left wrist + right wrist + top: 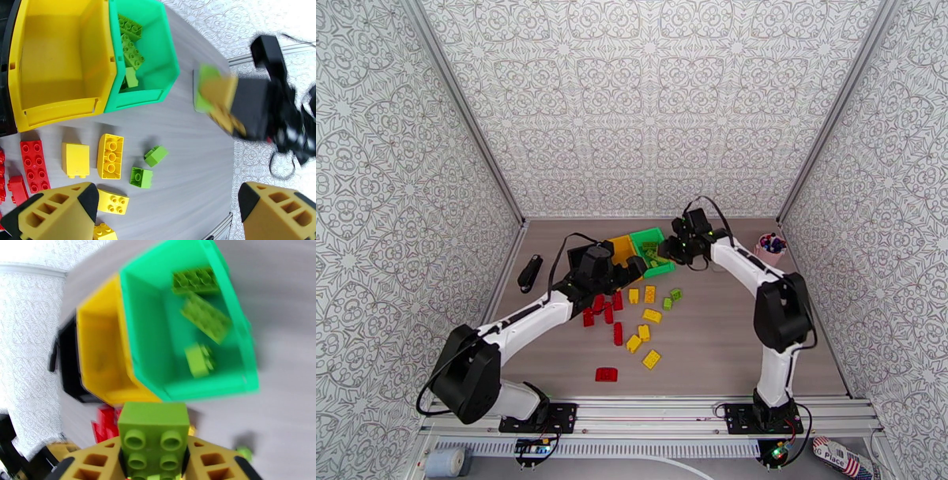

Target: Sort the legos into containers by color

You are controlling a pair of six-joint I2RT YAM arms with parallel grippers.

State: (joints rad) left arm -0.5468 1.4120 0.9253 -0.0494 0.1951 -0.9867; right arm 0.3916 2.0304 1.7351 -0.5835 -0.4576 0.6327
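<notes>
Above the grey table (pixel 284 319), a green lego (pixel 153 433) is gripped in the right gripper (pixel 154 463), green bin (pixel 209 392) just ahead; release is best made centred over it; left gripper (pixel 166 211) is spread open.

The surface (pixel 727 347) is grey-brown wood grain. At its far middle three joined bins stand in a row: black bin (pixel 68 358), yellow bin (pixel 622 246), green bin (pixel 657 235). In front lie red legos (pixel 604 309) in a cluster, yellow legos (pixel 652 316) to their right, two small green legos (pixel 675 294) near the green bin, and one red lego (pixel 607 374) apart, nearer. A pink cup (pixel 770 253) stands far right; a black object (pixel 531 273), perhaps a stapler, lies far left
</notes>
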